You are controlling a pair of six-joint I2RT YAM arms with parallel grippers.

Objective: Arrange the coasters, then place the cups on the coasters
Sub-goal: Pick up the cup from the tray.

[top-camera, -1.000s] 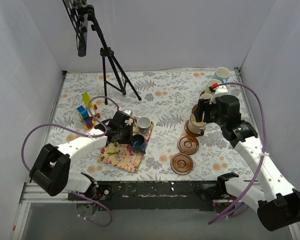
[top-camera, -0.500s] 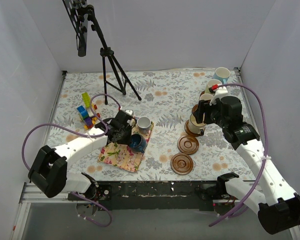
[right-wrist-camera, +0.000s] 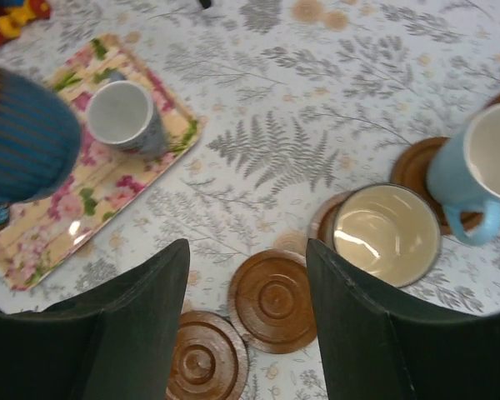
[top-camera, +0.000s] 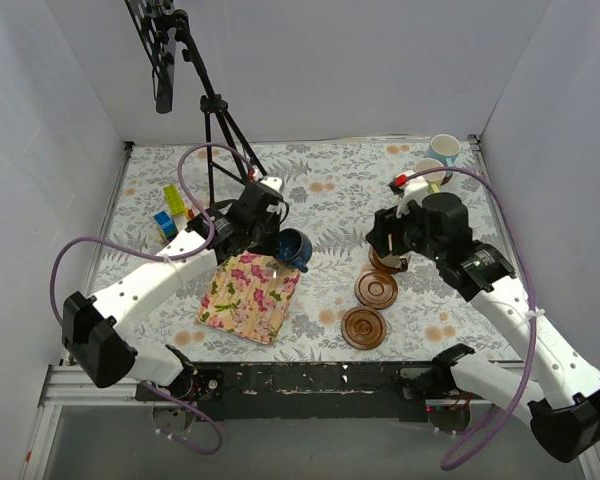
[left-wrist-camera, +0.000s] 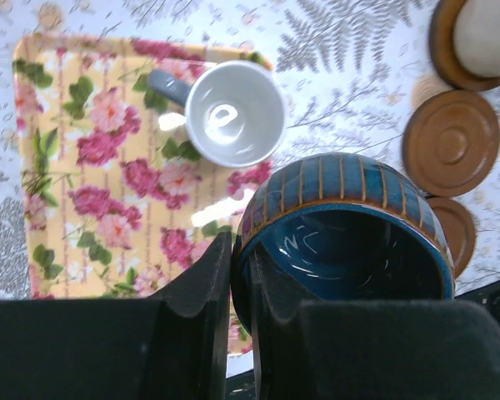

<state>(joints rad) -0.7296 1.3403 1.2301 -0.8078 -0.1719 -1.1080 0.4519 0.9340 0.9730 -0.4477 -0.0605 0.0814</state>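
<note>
While my left arm stretched over floral tray [top-camera: 248,295], my left pincer [left-wrist-camera: 242,275] pinched rim of dark navy cup [left-wrist-camera: 350,225], cup tilted, clear of table. My right pincer [right-wrist-camera: 246,275] gaped, empty, above two bare coasters [right-wrist-camera: 275,300], cream cup [right-wrist-camera: 387,233] just beside.

The dark blue cup [left-wrist-camera: 342,225] has a shiny glaze, with fine ribs outside. The grey-white cup [left-wrist-camera: 233,112] and the cream cup [right-wrist-camera: 387,233] are glossy ceramic too, with bright reflections inside. The coasters [left-wrist-camera: 452,142] look like smooth turned wood with a soft sheen. The flowered tray [left-wrist-camera: 92,167] is glossy; the table cover [right-wrist-camera: 275,100] looks matt.
</note>
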